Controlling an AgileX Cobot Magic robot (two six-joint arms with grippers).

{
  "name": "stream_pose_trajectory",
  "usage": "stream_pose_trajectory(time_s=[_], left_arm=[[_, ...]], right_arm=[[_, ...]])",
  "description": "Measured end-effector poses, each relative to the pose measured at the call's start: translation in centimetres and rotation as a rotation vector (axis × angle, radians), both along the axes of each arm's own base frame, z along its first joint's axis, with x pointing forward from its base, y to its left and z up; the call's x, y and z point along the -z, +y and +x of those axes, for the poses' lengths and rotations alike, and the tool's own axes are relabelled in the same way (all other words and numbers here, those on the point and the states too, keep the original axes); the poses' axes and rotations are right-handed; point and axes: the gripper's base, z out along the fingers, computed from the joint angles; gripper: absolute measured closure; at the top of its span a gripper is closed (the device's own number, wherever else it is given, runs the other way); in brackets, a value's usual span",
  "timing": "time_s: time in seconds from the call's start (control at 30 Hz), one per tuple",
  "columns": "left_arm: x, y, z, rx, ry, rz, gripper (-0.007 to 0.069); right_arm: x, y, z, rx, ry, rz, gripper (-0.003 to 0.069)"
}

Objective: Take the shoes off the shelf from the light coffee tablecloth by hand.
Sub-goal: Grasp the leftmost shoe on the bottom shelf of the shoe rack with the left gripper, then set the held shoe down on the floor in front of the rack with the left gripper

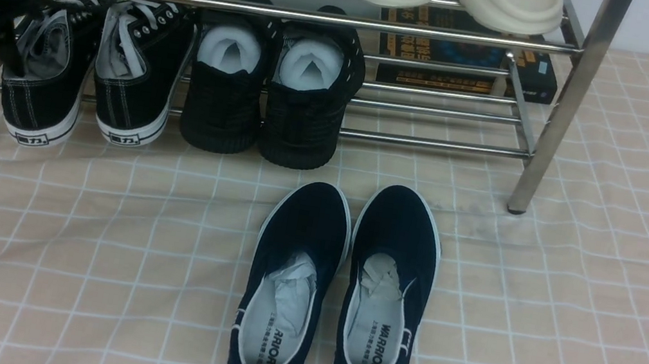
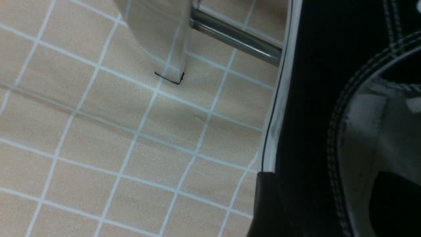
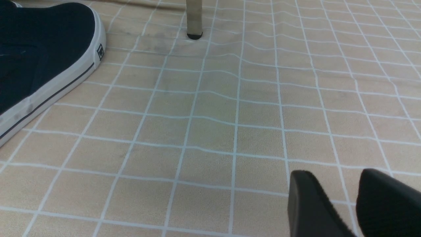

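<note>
1. Front view: the black canvas sneakers [image 1: 137, 87] sit heels-out at the left end of the steel shelf [image 1: 435, 142], on its lower tier, not yet down on the light coffee tablecloth [image 1: 607, 285].
2. The left gripper [image 2: 325, 179] is spread across the outer sneaker's [image 1: 41, 98] side wall, with one finger outside and the other seemingly inside. I'd close firmly on it before pulling.
3. Draw it straight back, clear of the shelf leg [image 2: 158, 39] just beside it.
4. The right gripper [image 3: 343, 204], slightly parted and empty, hangs over bare cloth; leave it there.
</note>
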Motion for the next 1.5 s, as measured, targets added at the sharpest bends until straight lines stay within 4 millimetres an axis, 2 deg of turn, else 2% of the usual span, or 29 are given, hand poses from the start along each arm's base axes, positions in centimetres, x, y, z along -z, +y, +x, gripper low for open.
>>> stream_pose_trajectory(time_s=[0.2, 0.3, 0.43, 0.53, 0.6, 0.67, 0.73, 0.77, 0.83, 0.93, 0.97, 1.0, 1.07, 1.1, 1.17, 1.2, 1.27, 1.3, 1.4, 1.47, 1.5], left_arm=[[2.0, 0.1, 0.8, -0.011, 0.037, -0.018, 0.0213], [2.5, 0.1, 1.1, -0.022, 0.038, -0.032, 0.0305], [2.8, 0.1, 1.0, -0.015, 0.064, -0.030, 0.0545], [2.1, 0.1, 0.4, -0.001, 0.084, -0.018, 0.0599], [1.5, 0.0, -0.1, 0.004, 0.101, -0.015, 0.0604], [-0.2, -0.1, -1.5, 0.012, 0.126, -0.001, 0.0604], [-2.6, -0.2, -3.2, 0.017, 0.111, 0.030, 0.0604], [-2.9, -0.3, -3.3, 0.017, 0.109, 0.033, 0.0604], [-5.8, -0.4, -5.7, 0.025, 0.097, 0.076, 0.0604], [-8.6, -0.6, -8.2, 0.038, 0.061, 0.123, 0.0604], [-8.8, -0.6, -8.3, 0.037, 0.055, 0.124, 0.0604], [-10.2, -0.8, -9.6, 0.037, 0.015, 0.147, 0.0603], [-10.9, -0.9, -10.7, 0.035, -0.007, 0.158, 0.0603], [-11.7, -1.2, -11.9, 0.030, -0.032, 0.162, 0.0602], [-12.0, -1.6, -13.9, 0.004, -0.045, 0.150, 0.0602], [-11.9, -1.6, -14.1, 0.004, -0.046, 0.150, 0.0602], [-11.4, -2.1, -16.8, -0.022, -0.040, 0.138, 0.0602], [-11.3, -2.1, -17.0, -0.023, -0.038, 0.137, 0.0602], [-8.8, -2.7, -19.8, -0.039, 0.023, 0.112, 0.0603], [-6.4, -2.9, -21.0, -0.069, 0.089, 0.088, 0.0603], [-6.2, -2.9, -21.1, -0.072, 0.095, 0.087, 0.0603]], right_arm=[[0.0, 0.0, 0.0, 0.000, 0.000, 0.000, 0.0419], [0.0, 0.0, 0.0, 0.000, 0.000, 0.000, 0.0419], [0.0, 0.0, 0.0, 0.000, 0.000, 0.000, 0.0419], [0.0, 0.0, 0.0, 0.000, 0.000, 0.000, 0.0419], [0.0, 0.0, 0.0, 0.000, 0.000, 0.000, 0.0419], [0.0, 0.0, 0.0, 0.000, 0.000, 0.000, 0.0419], [0.0, 0.0, 0.0, 0.000, 0.000, 0.000, 0.0419], [0.0, 0.0, 0.0, 0.000, 0.000, 0.000, 0.0419], [0.0, 0.0, 0.0, 0.000, 0.000, 0.000, 0.0419], [0.0, 0.0, 0.0, 0.000, 0.000, 0.000, 0.0419], [0.0, 0.0, 0.0, 0.000, 0.000, 0.000, 0.0419], [0.0, 0.0, 0.0, 0.000, 0.000, 0.000, 0.0419], [0.0, 0.0, 0.0, 0.000, 0.000, 0.000, 0.0419], [0.0, 0.0, 0.0, 0.000, 0.000, 0.000, 0.0419], [0.0, 0.0, 0.0, 0.000, 0.000, 0.000, 0.0419], [0.0, 0.0, 0.0, 0.000, 0.000, 0.000, 0.0419], [0.0, 0.0, 0.0, 0.000, 0.000, 0.000, 0.0419], [0.0, 0.0, 0.0, 0.000, 0.000, 0.000, 0.0419], [0.0, 0.0, 0.0, 0.000, 0.000, 0.000, 0.0419], [0.0, 0.0, 0.0, 0.000, 0.000, 0.000, 0.0419], [0.0, 0.0, 0.0, 0.000, 0.000, 0.000, 0.0419]])
